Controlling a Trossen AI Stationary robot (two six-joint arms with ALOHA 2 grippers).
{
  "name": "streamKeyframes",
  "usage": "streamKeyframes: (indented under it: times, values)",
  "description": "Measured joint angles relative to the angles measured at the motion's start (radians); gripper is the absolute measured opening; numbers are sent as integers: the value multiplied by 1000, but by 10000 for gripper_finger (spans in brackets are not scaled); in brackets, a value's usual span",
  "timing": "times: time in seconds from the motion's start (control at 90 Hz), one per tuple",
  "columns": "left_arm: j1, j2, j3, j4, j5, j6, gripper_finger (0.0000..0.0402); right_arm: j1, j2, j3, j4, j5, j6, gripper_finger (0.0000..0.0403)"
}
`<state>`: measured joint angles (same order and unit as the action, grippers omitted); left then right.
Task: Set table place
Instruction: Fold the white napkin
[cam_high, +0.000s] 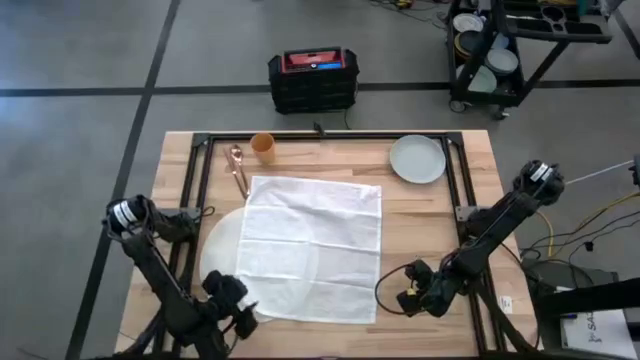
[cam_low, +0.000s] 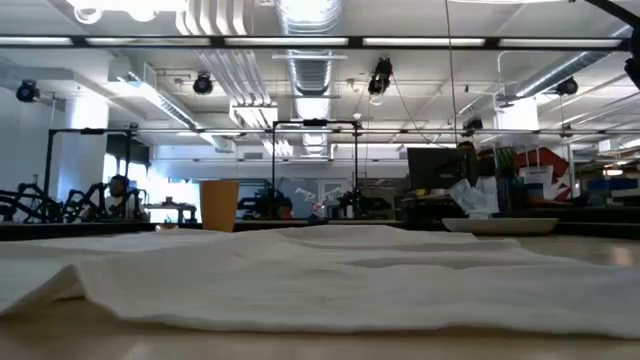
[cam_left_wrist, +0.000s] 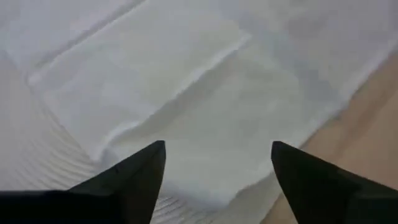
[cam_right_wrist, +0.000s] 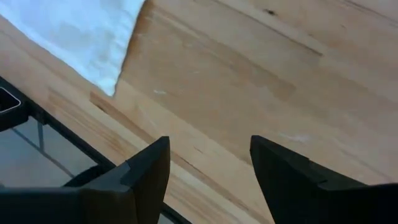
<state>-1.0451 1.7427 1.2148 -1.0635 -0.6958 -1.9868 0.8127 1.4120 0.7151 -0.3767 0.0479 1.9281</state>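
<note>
My left end effector (cam_high: 243, 308) hangs at the near-left corner of the white cloth (cam_high: 312, 248), fingers spread and holding nothing; in my left wrist view the cloth's folded edge lies straight ahead between the fingertips (cam_left_wrist: 146, 163). The round white mat (cam_high: 222, 245) lies at about 12 o'clock from that end effector, mostly buried under the cloth, with only its left arc showing. My right end effector (cam_high: 410, 300), also spread and empty, sits off the cloth's near-right corner, at its 3 o'clock, over bare worktop (cam_high: 420, 215) close to the front rail. The grey-green plate (cam_high: 417, 159) lies toward 12 o'clock from my right arm, which is nearer; the orange cup (cam_high: 262, 146) and what seems to be a copper spoon (cam_high: 238, 168) lie far-left, nearer my left.
</note>
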Motion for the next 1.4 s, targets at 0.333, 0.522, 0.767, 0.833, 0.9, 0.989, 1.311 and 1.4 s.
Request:
streamKeyframes:
  times: [0.333,0.522,0.767,0.833,0.9,0.989,1.311,1.4]
  values:
    - [-62,188,57,146,-136,-200,257,-2,0,0,7,-30,-11,206]
    - [-62,301,197,59,-123,-204,244,-2,0,0,8,-30,-17,206]
    - [-126,317,395,-198,-22,-208,235,-2,0,0,8,-25,-66,206]
    - [-151,317,429,-261,13,-215,232,-2,0,0,8,-22,-86,206]
    - [-168,316,437,-296,31,-216,231,-2,0,0,8,-22,-94,206]
    - [-177,317,416,-280,71,-217,229,-2,0,0,7,-22,-97,206]
    - [-177,346,284,-162,86,-218,229,-1,0,0,8,-21,-89,206]
    - [-173,346,264,-153,84,-219,229,-1,0,0,8,-21,-89,206]
